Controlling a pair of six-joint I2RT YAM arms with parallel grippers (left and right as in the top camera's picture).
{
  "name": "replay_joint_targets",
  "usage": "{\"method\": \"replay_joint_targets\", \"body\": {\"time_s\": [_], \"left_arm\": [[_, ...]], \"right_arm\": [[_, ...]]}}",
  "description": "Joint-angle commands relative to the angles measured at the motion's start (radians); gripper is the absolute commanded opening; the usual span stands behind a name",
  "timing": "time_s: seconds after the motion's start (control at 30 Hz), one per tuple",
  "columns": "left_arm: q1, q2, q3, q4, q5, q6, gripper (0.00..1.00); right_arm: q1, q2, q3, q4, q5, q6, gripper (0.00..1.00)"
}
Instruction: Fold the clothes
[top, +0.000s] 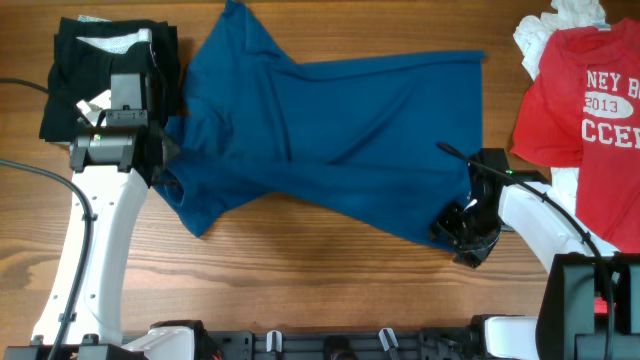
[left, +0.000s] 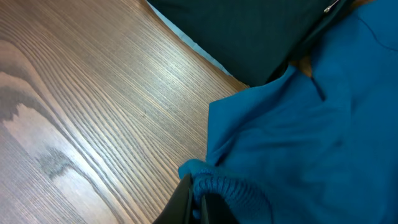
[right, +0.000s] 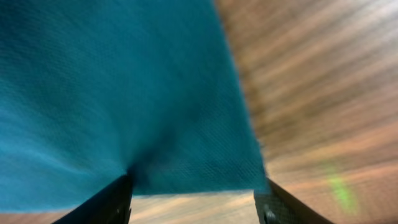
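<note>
The clothes lie across the wooden table. A dark-blue shirt is spread crumpled in the middle. My left gripper sits at its left edge; in the left wrist view the gripper is shut on a ribbed blue edge of the shirt. My right gripper is at the shirt's lower right corner. In the blurred right wrist view the gripper stands open, with the blue hem corner between the two fingers.
A black piece with white cloth on it lies at the back left, also dark in the left wrist view. A red T-shirt with white lettering lies over white pieces at the right. Bare table runs along the front.
</note>
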Motion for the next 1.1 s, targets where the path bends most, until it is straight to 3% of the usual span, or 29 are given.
{"method": "replay_joint_targets", "body": {"time_s": [0.0,0.1,0.17,0.2,0.23,0.43,0.7,0.8,1.07], "left_arm": [[0.006,0.009,0.006,0.005,0.000,0.009,0.04],[0.006,0.009,0.006,0.004,0.000,0.009,0.04],[0.006,0.009,0.006,0.004,0.000,0.009,0.04],[0.006,0.009,0.006,0.004,0.001,0.009,0.04],[0.006,0.009,0.006,0.004,0.005,0.009,0.04],[0.006,0.008,0.006,-0.001,0.018,0.054,0.04],[0.005,0.008,0.006,-0.071,0.065,0.079,0.04],[0.005,-0.008,0.006,-0.070,0.148,0.161,0.04],[-0.084,-0.207,0.006,-0.127,0.203,0.216,0.04]], "right_arm": [[-0.004,0.013,-0.001,0.045,0.035,0.014,0.64],[-0.004,0.013,-0.001,0.052,0.100,0.013,0.62],[-0.004,0.013,-0.001,0.052,0.113,0.013,0.53],[-0.004,0.013,-0.001,0.051,0.113,0.013,0.37],[-0.004,0.013,-0.001,0.050,0.113,0.013,0.06],[-0.045,-0.027,0.084,-0.010,0.113,0.021,0.04],[-0.300,-0.227,0.358,-0.222,0.114,-0.256,0.04],[-0.319,-0.271,0.415,-0.266,0.121,-0.259,0.04],[-0.320,-0.404,0.473,-0.368,0.121,-0.286,0.04]]}}
